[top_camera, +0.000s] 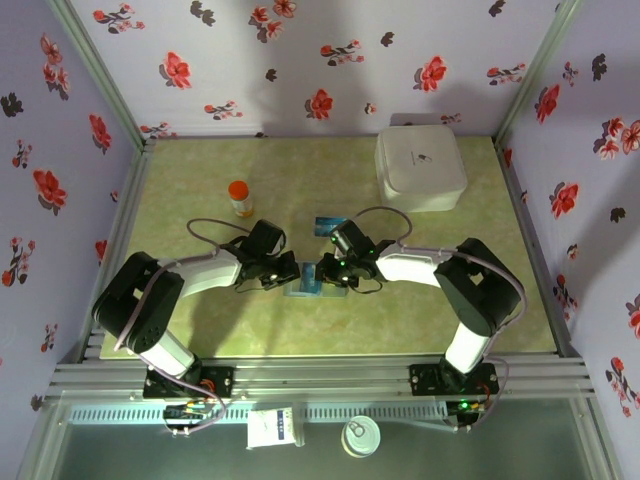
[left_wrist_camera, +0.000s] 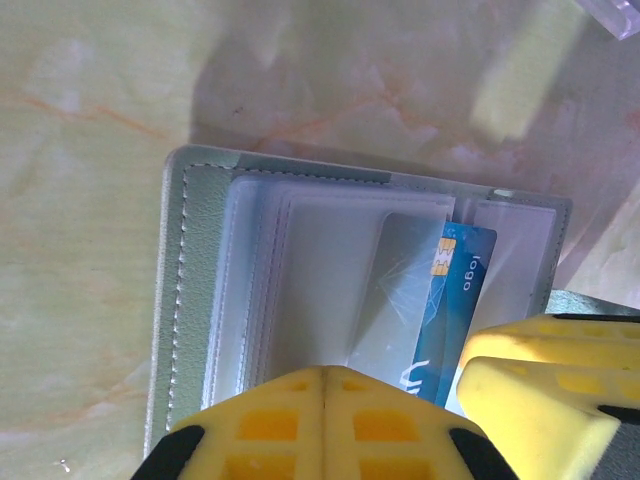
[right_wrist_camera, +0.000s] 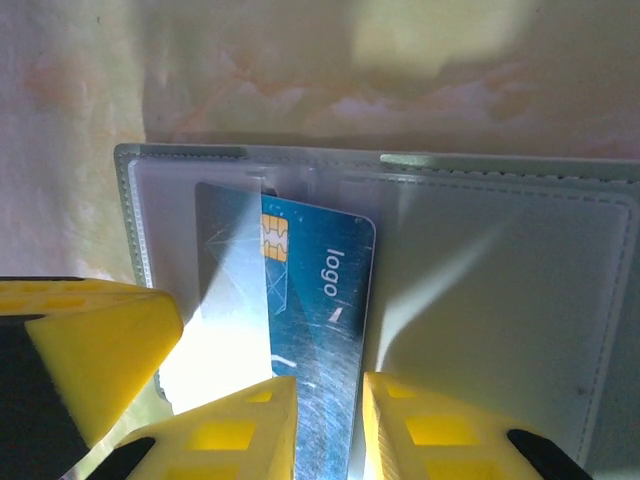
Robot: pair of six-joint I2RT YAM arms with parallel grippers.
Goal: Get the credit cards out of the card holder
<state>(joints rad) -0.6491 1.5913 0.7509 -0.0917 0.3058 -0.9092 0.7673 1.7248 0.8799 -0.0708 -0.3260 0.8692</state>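
Observation:
The card holder [top_camera: 303, 288] lies open on the table between both arms, pale grey-green with clear sleeves [left_wrist_camera: 195, 300] [right_wrist_camera: 500, 300]. A blue credit card [right_wrist_camera: 320, 290] with a gold chip and the word "logo" sticks partly out of a sleeve [left_wrist_camera: 465, 290]. My right gripper [right_wrist_camera: 328, 405] [top_camera: 325, 272] is open a little, its yellow fingers standing either side of a strip of that card. My left gripper [left_wrist_camera: 325, 385] [top_camera: 290, 272] is shut, its tips pressed together on the clear sleeve beside the card. Another blue card [top_camera: 328, 224] lies loose on the table just behind.
An orange-capped bottle [top_camera: 240, 198] stands behind the left arm. A large white square box [top_camera: 420, 168] sits at the back right. A clear plastic corner [left_wrist_camera: 615, 15] shows at the far edge of the left wrist view. Floral walls enclose the table.

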